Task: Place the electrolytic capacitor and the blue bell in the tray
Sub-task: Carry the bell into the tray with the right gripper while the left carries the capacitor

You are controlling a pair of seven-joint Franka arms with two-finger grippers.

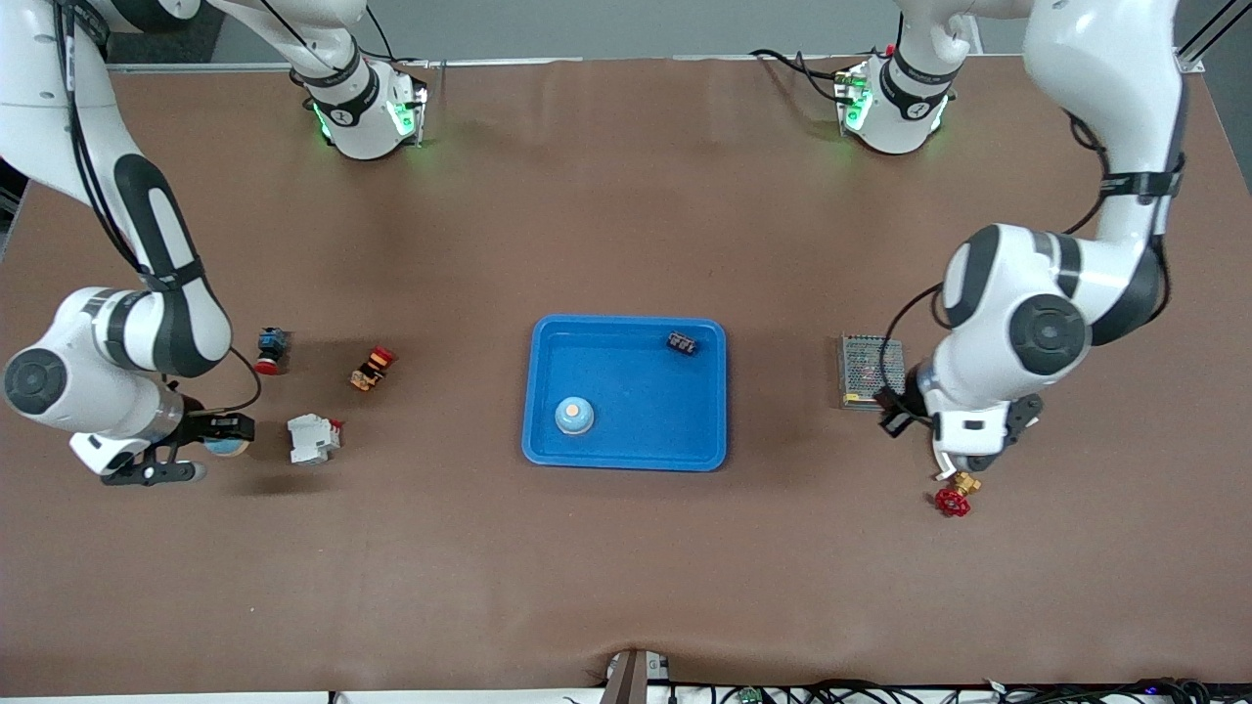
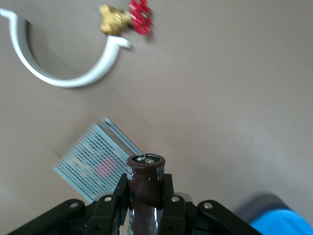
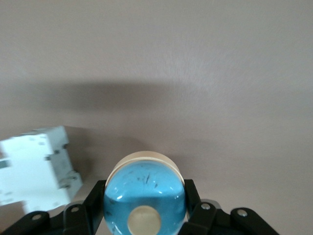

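Status: both hands loaded, neither item delivered.

Left hand [image 2: 144,205] is clenched on the electrolytic capacitor [image 2: 145,178], a dark brown can held upright, terminals up. In the front view that hand [image 1: 905,411] sits at the left arm's end of the desk [image 1: 626,567], over the edge of the grey mesh box [image 1: 868,371], w/ the red-handled brass valve [image 1: 956,496] nearby and the tray well apart.

Right hand [image 3: 144,215] is grasping the blue bell [image 3: 145,196], dome facing the wrist cam, pale base rim visible. Front view puts that hand [image 1: 191,445] at the right arm's end, just beside the white breaker block [image 1: 313,438]. A blue-and-red switch [image 1: 272,349] and an orange-red button [image 1: 373,368] lie farther from the front cam.

Tray [image 1: 626,460] sits mid-desk. It already holds a second blue bell [image 1: 574,415] and a small black part [image 1: 683,343].

Recommendations, my judgement:
- Keep each load clear while travelling; both are already lifted.
- Bring the arms in one at a time; both target the same tray.
- Aim for bare tray floor, away from the bell and black part.
- Lower the capacitor until it rests, then release; it's tall and narrow, prob. tips or rolls if dropped.
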